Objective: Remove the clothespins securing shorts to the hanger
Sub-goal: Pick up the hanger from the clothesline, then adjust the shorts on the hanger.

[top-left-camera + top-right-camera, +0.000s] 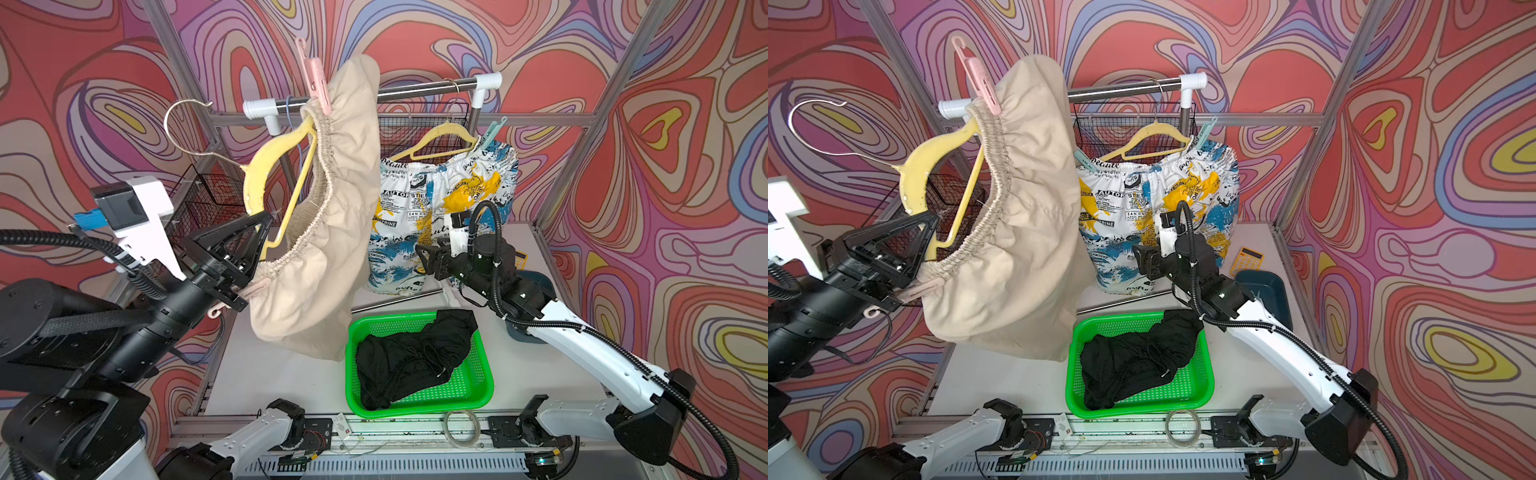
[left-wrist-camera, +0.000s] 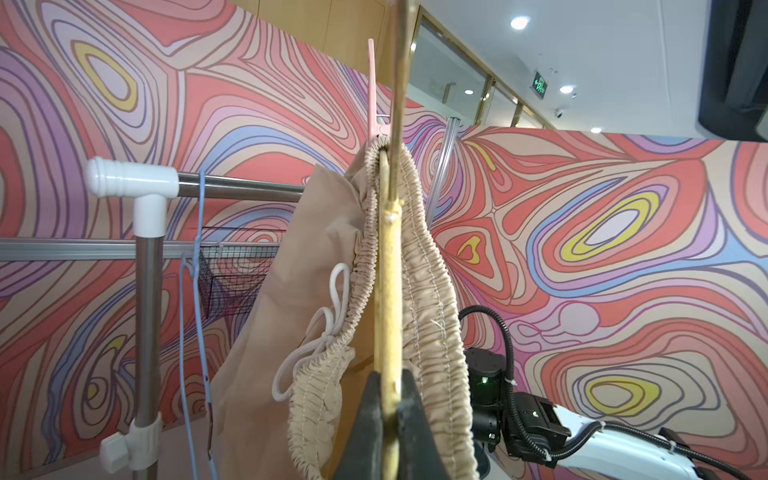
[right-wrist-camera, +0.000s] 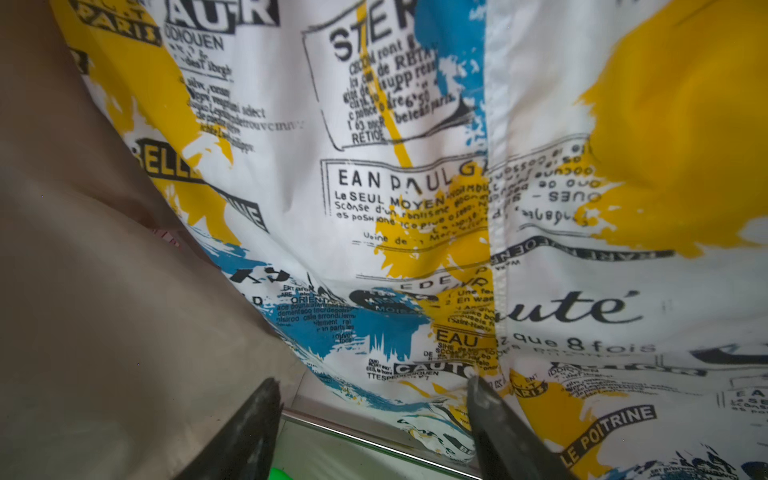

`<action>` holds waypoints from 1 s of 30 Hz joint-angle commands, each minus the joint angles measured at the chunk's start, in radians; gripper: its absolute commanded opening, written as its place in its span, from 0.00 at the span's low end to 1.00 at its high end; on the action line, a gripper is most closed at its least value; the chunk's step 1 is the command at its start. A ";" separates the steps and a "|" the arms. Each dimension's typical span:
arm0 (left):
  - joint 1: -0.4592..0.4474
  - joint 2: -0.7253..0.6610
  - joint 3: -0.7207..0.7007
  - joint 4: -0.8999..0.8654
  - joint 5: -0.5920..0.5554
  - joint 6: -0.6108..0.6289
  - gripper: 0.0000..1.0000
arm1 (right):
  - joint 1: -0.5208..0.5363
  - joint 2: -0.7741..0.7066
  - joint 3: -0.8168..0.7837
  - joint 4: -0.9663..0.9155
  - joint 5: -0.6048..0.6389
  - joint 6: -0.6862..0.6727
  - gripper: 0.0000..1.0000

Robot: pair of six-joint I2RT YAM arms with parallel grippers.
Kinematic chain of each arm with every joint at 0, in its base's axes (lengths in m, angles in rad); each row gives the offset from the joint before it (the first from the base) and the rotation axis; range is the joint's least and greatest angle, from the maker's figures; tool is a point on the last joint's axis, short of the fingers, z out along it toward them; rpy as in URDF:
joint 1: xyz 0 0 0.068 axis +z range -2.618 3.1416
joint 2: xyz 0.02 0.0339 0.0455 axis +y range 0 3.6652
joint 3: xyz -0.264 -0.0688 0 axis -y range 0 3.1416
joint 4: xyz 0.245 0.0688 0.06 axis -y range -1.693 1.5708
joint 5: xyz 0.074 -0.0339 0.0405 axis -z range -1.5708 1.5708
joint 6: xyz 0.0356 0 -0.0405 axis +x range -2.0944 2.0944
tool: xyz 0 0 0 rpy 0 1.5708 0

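The beige shorts (image 1: 332,232) hang on a yellow hanger (image 1: 259,166) that is off the rail and tilted. My left gripper (image 1: 268,214) is shut on this hanger's bar (image 2: 388,291). One pink clothespin (image 1: 318,89) clips the waistband at the upper end. Another pink clothespin (image 1: 259,286) sits at the lower end, beside my left gripper's body. The printed shorts (image 1: 440,208) hang on a second yellow hanger (image 1: 440,139) on the rail, held by mint-green clothespins (image 1: 494,129). My right gripper (image 1: 422,257) stands open in front of the printed shorts (image 3: 415,187). The black shorts (image 1: 411,357) lie in a green basket (image 1: 478,386).
A metal rail (image 1: 415,89) with white end caps crosses the back, with black wire baskets (image 1: 208,199) behind and to the left. A dark teal tray (image 1: 1266,291) and a yellow calculator (image 1: 1250,257) lie at the right. A wire coil (image 1: 461,428) lies at the front edge.
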 commanded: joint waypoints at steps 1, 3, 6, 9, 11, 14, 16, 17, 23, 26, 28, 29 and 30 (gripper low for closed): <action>-0.003 0.032 0.044 0.183 0.117 -0.077 0.00 | -0.036 -0.021 -0.029 0.010 -0.013 0.022 0.73; -0.004 0.046 0.056 0.203 0.156 -0.107 0.00 | -0.058 -0.038 -0.046 0.009 -0.013 0.025 0.73; -0.004 0.038 0.017 0.241 0.195 -0.139 0.00 | -0.096 -0.063 -0.069 0.004 -0.005 0.036 0.73; -0.004 0.010 -0.063 0.297 0.237 -0.164 0.00 | -0.134 -0.088 -0.080 -0.016 0.008 0.039 0.72; -0.003 0.003 -0.071 0.289 0.269 -0.174 0.00 | -0.166 -0.098 -0.083 -0.035 0.010 0.038 0.73; -0.004 -0.007 -0.040 0.233 0.287 -0.194 0.00 | -0.212 -0.108 -0.089 -0.045 0.002 0.041 0.73; -0.003 -0.029 -0.050 0.223 0.289 -0.207 0.00 | -0.239 -0.107 -0.094 -0.041 -0.015 0.053 0.72; -0.003 -0.045 -0.068 0.228 0.287 -0.216 0.00 | -0.251 -0.103 -0.096 -0.038 -0.022 0.059 0.72; -0.004 -0.121 -0.189 0.325 0.329 -0.292 0.00 | -0.279 -0.061 -0.094 -0.017 -0.063 0.087 0.72; -0.004 -0.140 -0.151 0.270 0.325 -0.280 0.00 | -0.279 -0.044 -0.099 -0.005 -0.069 0.096 0.72; -0.004 -0.160 -0.118 0.230 0.305 -0.262 0.00 | -0.282 -0.031 -0.100 0.003 -0.077 0.102 0.72; -0.003 -0.173 -0.105 0.215 0.295 -0.253 0.00 | -0.283 -0.021 -0.100 0.009 -0.083 0.104 0.72; -0.003 -0.185 -0.097 0.206 0.287 -0.247 0.00 | -0.284 -0.013 -0.099 0.015 -0.090 0.108 0.72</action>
